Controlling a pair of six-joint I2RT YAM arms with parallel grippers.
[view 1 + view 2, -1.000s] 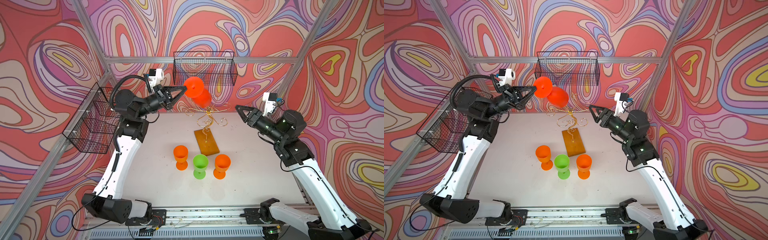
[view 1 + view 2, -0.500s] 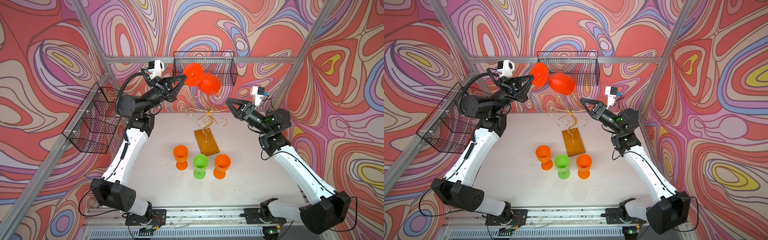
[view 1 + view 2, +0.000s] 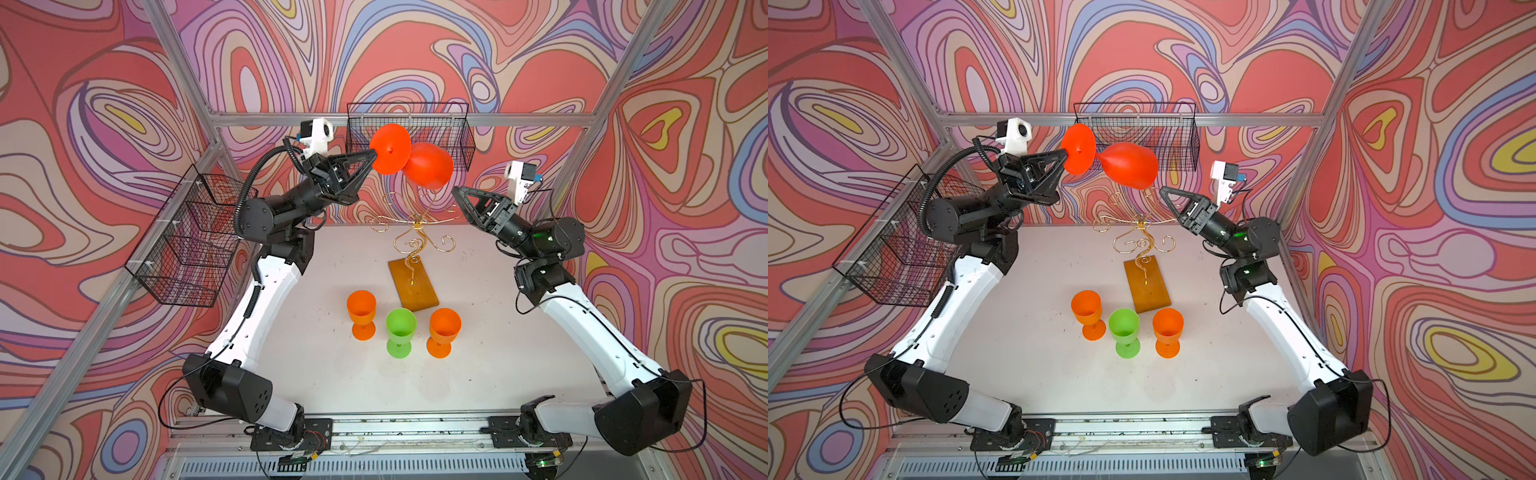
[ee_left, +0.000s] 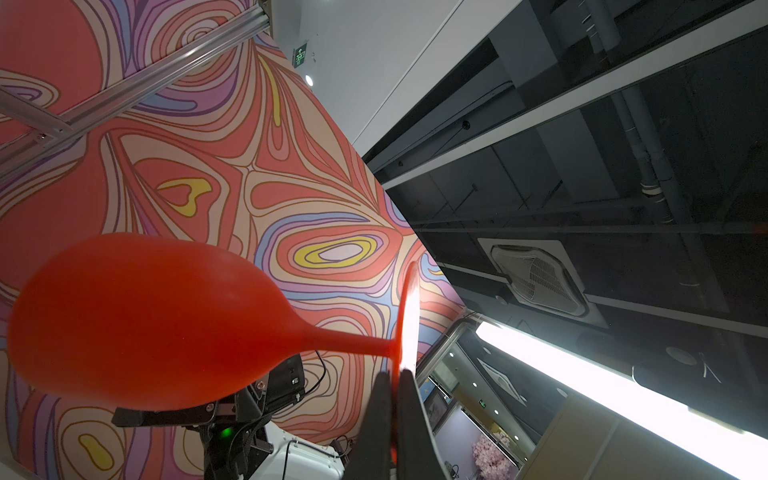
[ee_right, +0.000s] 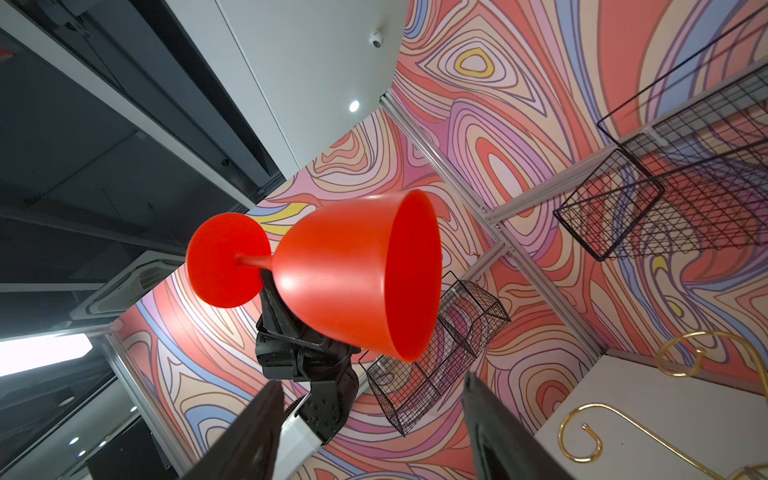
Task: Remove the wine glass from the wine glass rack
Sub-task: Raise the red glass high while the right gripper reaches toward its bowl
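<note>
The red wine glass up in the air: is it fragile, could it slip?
Probably not fragile: the red wine glass looks opaque and matte, like plastic, so likely light and stiff. It may slip or swing: the left pincer pinches only the thin rim of its foot, with the bowl sticking out sideways.

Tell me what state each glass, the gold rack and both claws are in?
red wine glass, off the rack, sideways in the air, held by its foot.
left gripper, shut on the foot.
right gripper, open, empty.
wine glass rack, upright, hooks bare.
orange glasses, upright.
green glass, upright.
</note>
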